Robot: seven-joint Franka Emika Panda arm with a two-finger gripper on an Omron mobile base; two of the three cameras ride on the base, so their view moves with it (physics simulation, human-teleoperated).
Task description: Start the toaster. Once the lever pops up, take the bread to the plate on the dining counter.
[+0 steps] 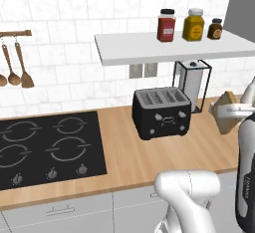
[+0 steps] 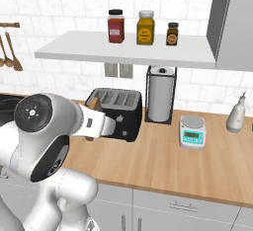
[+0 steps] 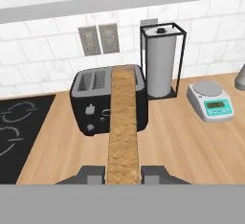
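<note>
Hand view had the claw (image 3: 123, 174) clenched on the bread (image 3: 124, 122), edge-on between its fingers, clear of the toaster (image 3: 91, 106) just ahead and below. Carrying it well would have meant keeping that squeeze steady, lifting well above the slots, and swinging slowly toward the plate, away from the towel stand (image 3: 161, 60) ahead to the right.
</note>
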